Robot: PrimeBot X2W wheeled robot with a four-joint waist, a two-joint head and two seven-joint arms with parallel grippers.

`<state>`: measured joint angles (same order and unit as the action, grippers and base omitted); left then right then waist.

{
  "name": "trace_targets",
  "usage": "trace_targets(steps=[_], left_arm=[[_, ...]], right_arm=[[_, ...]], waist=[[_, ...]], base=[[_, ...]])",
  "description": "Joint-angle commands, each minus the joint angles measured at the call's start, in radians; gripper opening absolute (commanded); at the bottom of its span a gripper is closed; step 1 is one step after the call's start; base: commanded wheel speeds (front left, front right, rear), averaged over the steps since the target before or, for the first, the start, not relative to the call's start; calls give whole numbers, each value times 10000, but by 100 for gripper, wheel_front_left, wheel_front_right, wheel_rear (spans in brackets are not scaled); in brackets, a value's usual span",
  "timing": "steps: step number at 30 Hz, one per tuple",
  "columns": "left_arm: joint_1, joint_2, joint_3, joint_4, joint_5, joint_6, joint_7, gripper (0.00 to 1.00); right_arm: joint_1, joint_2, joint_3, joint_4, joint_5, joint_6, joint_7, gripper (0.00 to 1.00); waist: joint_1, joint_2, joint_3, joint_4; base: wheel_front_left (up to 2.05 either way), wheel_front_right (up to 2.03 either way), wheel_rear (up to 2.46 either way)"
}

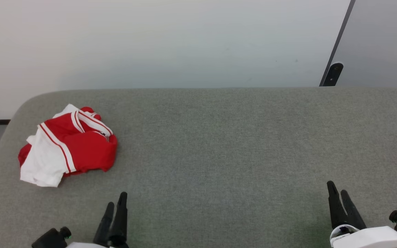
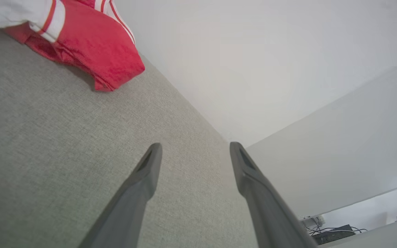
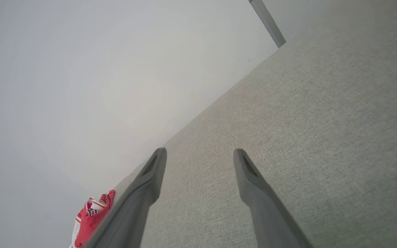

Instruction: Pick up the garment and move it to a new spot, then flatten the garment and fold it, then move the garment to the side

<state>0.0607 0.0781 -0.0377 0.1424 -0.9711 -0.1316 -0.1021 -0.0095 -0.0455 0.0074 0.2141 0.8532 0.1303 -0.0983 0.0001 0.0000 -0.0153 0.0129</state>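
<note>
Your left and right jaws stand wide and empty; pinch a raised red fold of the garment [image 1: 81,148], likely soft and light, ahead-left of the left jaws.

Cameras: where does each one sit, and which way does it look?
Head view: on the head, looking down at the grey surface, garment, left gripper and right gripper.
Left wrist view: on that wrist, looking along its open fingers; garment close.
Right wrist view: likewise; garment far off.
Shared: all three see the garment.
</note>
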Motion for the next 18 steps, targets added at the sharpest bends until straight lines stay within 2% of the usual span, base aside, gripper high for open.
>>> trace_targets(steps=[1,10,18], left_arm=[[3,79,30,-191,368,7,-67,100],[339,18,365,-1060,2947,9,-327,100],[607,-120,463,-1488,4200,10,-537,100]], right_arm=[[15,-40,-42,-159,-383,8,-113,100],[113,-44,-59,-376,-2643,8,-367,100],[189,-46,-153,-500,-3526,8,-582,100]], waist=[[-1,0,-11,2],[-1,0,-97,-3],[-1,0,-148,-17]], base=[[0,0,0],[0,0,0],[0,0,0]])
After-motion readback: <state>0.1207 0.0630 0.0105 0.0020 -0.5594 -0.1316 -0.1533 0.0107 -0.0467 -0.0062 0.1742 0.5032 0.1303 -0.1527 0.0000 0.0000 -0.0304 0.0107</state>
